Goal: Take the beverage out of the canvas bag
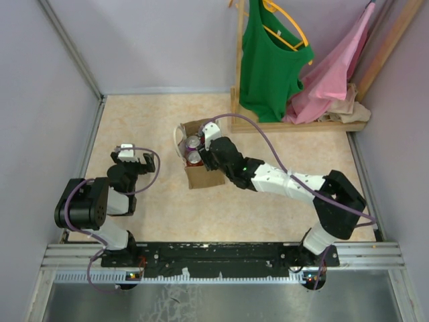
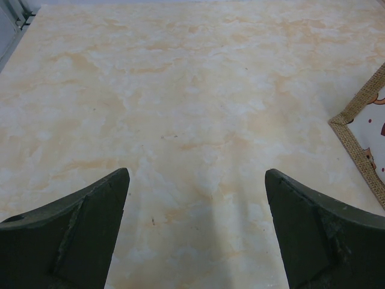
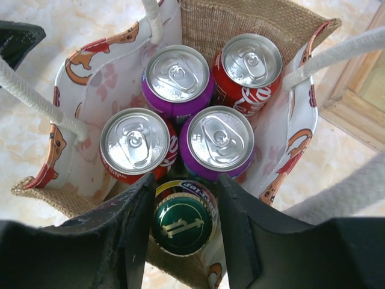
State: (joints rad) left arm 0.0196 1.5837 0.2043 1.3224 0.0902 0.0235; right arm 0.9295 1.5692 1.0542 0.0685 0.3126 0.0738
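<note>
Your right gripper (image 3: 183, 226) sits inside the canvas bag (image 1: 201, 176), fingers hugging a green-capped bottle (image 3: 183, 221) beside four cans (image 3: 219, 138); your left gripper (image 2: 195, 232) hangs wide open over the bare table (image 2: 180, 90).

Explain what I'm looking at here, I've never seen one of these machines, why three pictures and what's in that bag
These are two robot arms fixed at a table's near edge. One picture looks down from above; the other two come from cameras on each wrist. The right gripper reaches into the canvas bag, its fingers on either side of a green-capped bottle; a firm grip isn't clear yet. Four cans stand in the bag too: two purple cans and two red cans. The left gripper hangs open over bare tabletop, holding nothing. At the back, a wooden rack carries a green shirt and pink cloth.
</note>
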